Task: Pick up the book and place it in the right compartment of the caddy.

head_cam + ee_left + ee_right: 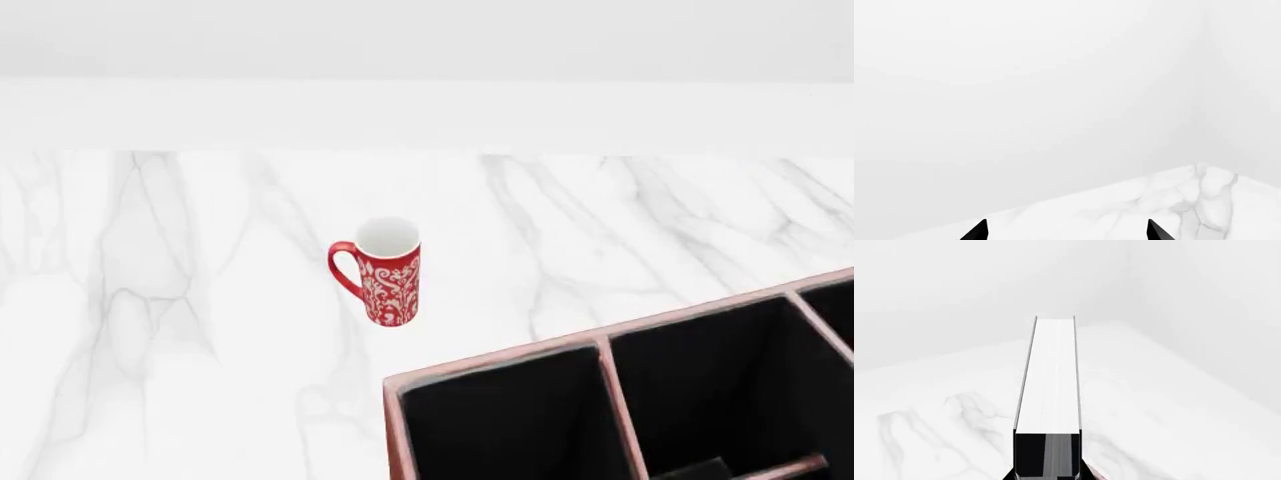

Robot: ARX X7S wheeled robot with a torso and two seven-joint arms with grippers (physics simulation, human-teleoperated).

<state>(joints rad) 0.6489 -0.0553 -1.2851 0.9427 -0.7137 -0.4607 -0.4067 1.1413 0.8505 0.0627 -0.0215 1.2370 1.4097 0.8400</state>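
Three views: book held on the right, caddy low in the head view.

Left gripper [1066, 231]: tips apart, empty, over marble table [1187, 200]. Head view: mug [384, 270], caddy [607, 350] near right; no arms visible. Right wrist view: book [1049, 385] clamped, long axis pointing away from the gripper.

Black book [1049, 390] — white pages; caddy [601, 400] — black-lined, empty.
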